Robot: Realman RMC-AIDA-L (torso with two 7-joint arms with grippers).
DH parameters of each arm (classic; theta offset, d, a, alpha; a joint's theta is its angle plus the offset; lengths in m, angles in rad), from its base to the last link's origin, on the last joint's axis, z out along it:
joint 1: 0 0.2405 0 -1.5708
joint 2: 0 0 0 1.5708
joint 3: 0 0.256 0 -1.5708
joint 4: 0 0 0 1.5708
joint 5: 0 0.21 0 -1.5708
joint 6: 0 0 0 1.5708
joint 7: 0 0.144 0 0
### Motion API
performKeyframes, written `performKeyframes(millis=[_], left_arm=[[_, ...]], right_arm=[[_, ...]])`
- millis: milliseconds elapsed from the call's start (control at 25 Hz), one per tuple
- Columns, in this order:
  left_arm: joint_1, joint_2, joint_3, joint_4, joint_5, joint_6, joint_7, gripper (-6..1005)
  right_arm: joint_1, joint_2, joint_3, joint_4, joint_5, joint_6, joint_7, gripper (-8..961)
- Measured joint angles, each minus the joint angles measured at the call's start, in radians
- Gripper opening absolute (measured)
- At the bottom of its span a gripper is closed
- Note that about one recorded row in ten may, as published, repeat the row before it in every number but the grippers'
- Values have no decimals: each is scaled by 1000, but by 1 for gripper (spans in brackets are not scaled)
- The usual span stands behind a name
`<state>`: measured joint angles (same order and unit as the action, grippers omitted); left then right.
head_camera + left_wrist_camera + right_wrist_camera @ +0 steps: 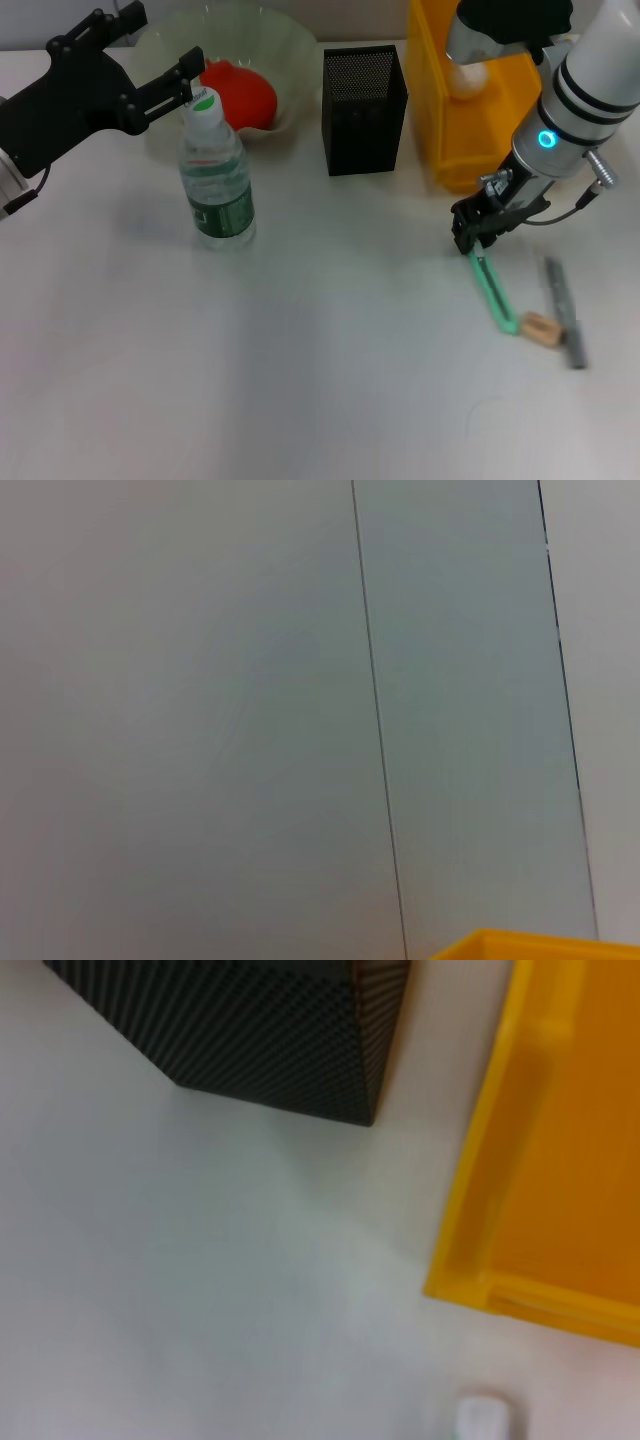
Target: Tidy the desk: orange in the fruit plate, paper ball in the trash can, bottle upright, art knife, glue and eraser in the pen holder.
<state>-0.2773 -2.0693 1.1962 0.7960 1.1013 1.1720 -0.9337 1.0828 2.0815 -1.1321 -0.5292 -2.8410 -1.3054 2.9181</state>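
Note:
The bottle (pixel 216 180) stands upright at the left. My left gripper (pixel 192 78) hangs open just beside its green-and-white cap. Behind it, the orange (pixel 243 95) lies in the clear fruit plate (pixel 290 45). A black mesh pen holder (pixel 364 110) stands mid-table, with its base showing as the pen holder (pixel 270 1035) in the right wrist view. The paper ball (pixel 468 76) sits in the yellow trash can (pixel 440 120). My right gripper (pixel 475 240) is low over the top end of a slim green tool (pixel 495 295). The eraser (pixel 541 329) and a grey stick-shaped tool (pixel 564 312) lie beside it. Which tool is the art knife and which the glue is unclear.
The trash can (pixel 560 1160) fills one side of the right wrist view, close to the pen holder. A pale tip of the green tool (pixel 483 1420) shows at that view's edge. The left wrist view shows only a wall and the trash can rim (pixel 540 945).

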Motion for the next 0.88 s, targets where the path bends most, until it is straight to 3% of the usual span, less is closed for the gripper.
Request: performKeyframes(millis=[360,560,720,880], left_arm=[[0,0,-3,0,0,0,2,802],[0,0,-10,0,0,0,2,802],[0,-1,-13,0,0,0,3,802],[0,-2,-13,1,0,1,0,802]], right_arm=[[-4,0,7,-1,2,6,-3,228],[-43,-2,16,-58,28,6,-19,168],[-118,-14,38,-144,162,-25,-67,175],[-212,-43,156,-172,374,-76,-187,183]])
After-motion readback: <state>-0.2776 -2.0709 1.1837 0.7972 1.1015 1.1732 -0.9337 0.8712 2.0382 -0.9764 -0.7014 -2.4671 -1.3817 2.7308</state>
